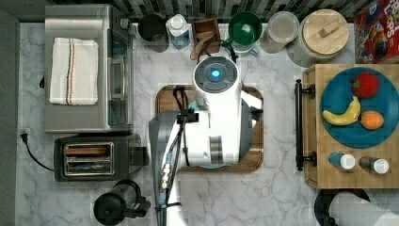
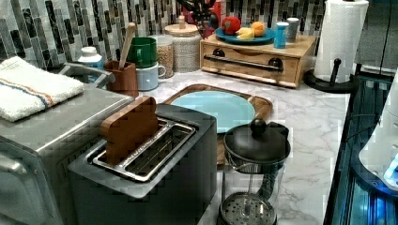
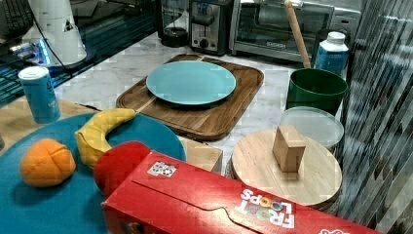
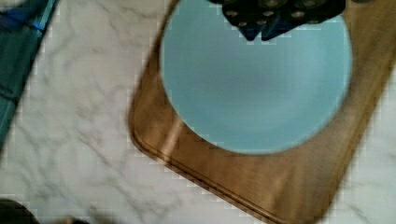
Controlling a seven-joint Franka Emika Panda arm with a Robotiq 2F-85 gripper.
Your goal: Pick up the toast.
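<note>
The toast (image 2: 129, 127) stands upright in the toaster's (image 2: 155, 173) slot that lies toward the left view's left, its reddish-brown top well clear of the slot rim. In the top view the slice (image 1: 87, 150) shows edge-on as a narrow strip in the slot at the 12 o'clock side of the toaster (image 1: 91, 157), which sits on the marble worktop (image 1: 277, 197) at about 9 o'clock from the wooden tray (image 1: 256, 155).

The white Panda arm (image 1: 219, 113) reaches over that tray in the top view, well apart from the toaster. In the wrist view the tool (image 4: 261, 18) appears as dark fingertips close together above the light blue plate (image 4: 254, 88), gripping nothing; whether they are fully pressed together I cannot tell. The plate rests on the tray (image 4: 280, 186), touching nothing else.

A toaster oven (image 1: 87, 70) with a folded striped towel (image 1: 73, 70) on its roof sits just at 12 o'clock of the toaster in the top view. A French press (image 2: 253, 173) stands just beside the toaster in the left view, toward 3 o'clock. At 3 o'clock of the tray in the top view, a wooden box (image 1: 315, 174) carries a dark blue plate (image 1: 339, 94) holding a banana (image 1: 343, 114), an orange (image 1: 372, 120) and a red fruit (image 1: 366, 84).
</note>
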